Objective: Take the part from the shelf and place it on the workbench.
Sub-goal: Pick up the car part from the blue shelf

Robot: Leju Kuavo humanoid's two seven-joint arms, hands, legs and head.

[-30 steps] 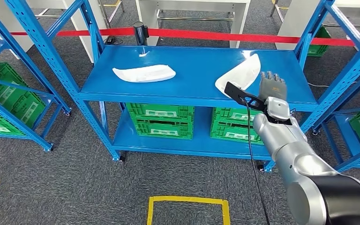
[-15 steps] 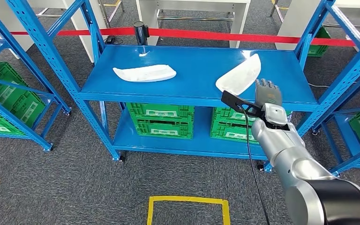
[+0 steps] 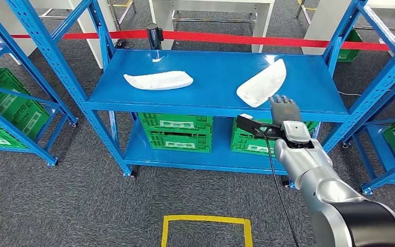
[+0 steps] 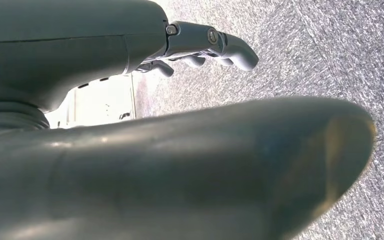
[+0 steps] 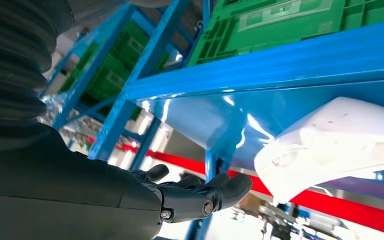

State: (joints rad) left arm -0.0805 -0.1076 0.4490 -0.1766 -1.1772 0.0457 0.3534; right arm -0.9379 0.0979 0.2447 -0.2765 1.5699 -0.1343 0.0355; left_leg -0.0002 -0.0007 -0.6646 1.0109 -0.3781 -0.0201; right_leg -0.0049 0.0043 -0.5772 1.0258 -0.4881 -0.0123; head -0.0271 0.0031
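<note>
Two white curved parts lie on the blue shelf's top board: one at the left, one at the right front. My right hand hangs just in front of the shelf's front edge, below and slightly right of the right part, fingers spread and holding nothing. The right wrist view has the same hand apart from the white part, which rests on the blue board. My left hand hangs over the grey carpet with nothing in it, fingers lightly bent.
Green crates fill the shelf's lower board. More blue racks stand at both sides. A red barrier tape runs behind, with a black cylinder at the shelf's back edge. A yellow square marks the carpet.
My right hand has drawn back and down, from over the shelf beside the right part to in front of the shelf's edge. Both parts lie where they were.
</note>
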